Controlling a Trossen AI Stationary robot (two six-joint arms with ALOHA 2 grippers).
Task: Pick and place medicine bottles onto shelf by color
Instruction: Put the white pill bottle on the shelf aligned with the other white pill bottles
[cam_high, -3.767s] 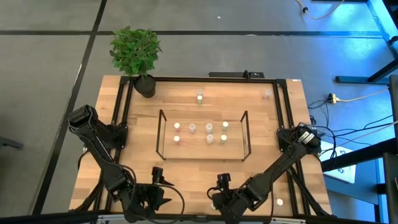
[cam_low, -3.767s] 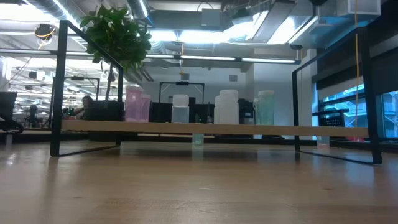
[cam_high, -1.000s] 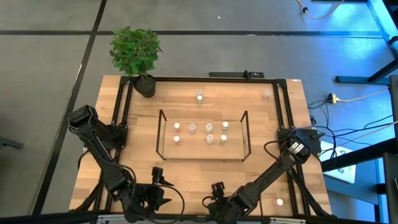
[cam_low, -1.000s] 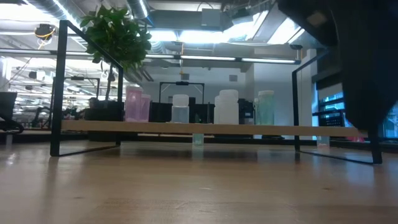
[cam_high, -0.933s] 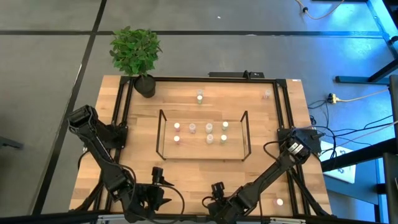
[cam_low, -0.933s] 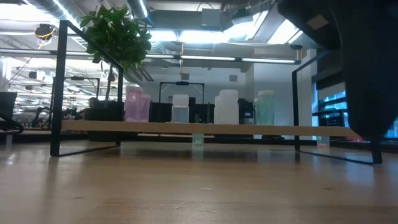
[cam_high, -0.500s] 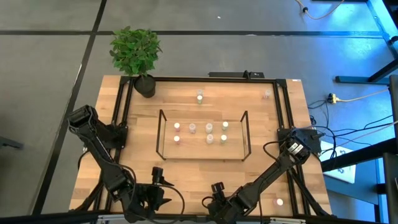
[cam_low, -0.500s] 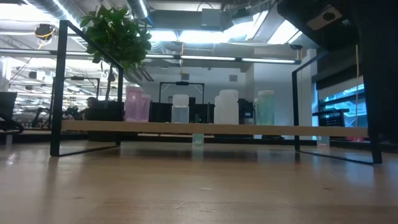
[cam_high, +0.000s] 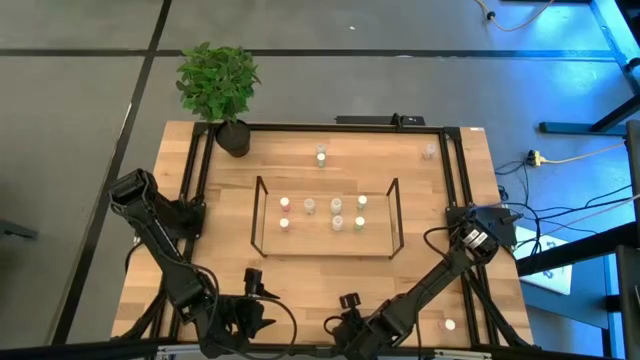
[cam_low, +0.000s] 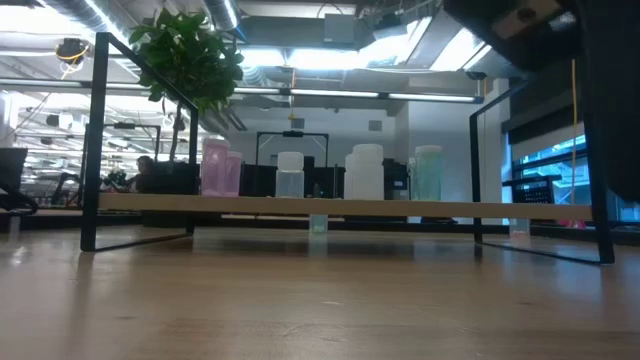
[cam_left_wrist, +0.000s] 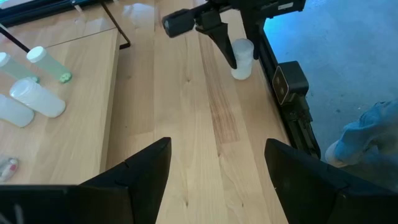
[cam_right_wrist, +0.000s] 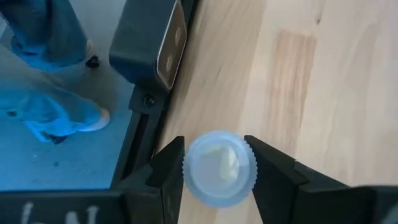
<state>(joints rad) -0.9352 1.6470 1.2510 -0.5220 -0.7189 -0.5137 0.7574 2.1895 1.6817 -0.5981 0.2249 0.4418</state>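
A pale medicine bottle (cam_right_wrist: 219, 168) with a ribbed whitish cap stands on its base on the table, close to the black rail at the near edge (cam_left_wrist: 241, 59). My right gripper (cam_right_wrist: 214, 146) is shut on it and hides it in the high view (cam_high: 347, 322). Several more bottles (cam_high: 310, 207) stand on the board of the shelf (cam_high: 320, 245) at mid-table. My left gripper (cam_left_wrist: 217, 177) hangs open over bare wood at the near left (cam_high: 255, 318), facing the right gripper (cam_left_wrist: 227, 43), with nothing between its fingers. My right gripper pinches the bottle's top between its two fingers, one on each side of the ribbed cap (cam_right_wrist: 188, 167). The fingers (cam_left_wrist: 222, 43) slant down from above, coming from the table's far right. The bottle stands upright with its base (cam_left_wrist: 241, 74) on the table.
Loose bottles stand behind the shelf (cam_high: 321, 155), (cam_high: 430, 152) and at the near right (cam_high: 449, 324). A potted plant (cam_high: 220, 85) fills the far left corner. A rail bracket (cam_right_wrist: 166, 40) sits beside the held bottle. A person's leg and shoe (cam_left_wrist: 367, 137) show past the near rail.
In the low view the dark bulk of my right gripper has come into sight at the upper right. The arm itself has moved down and a little sideways. My left arm has not moved.
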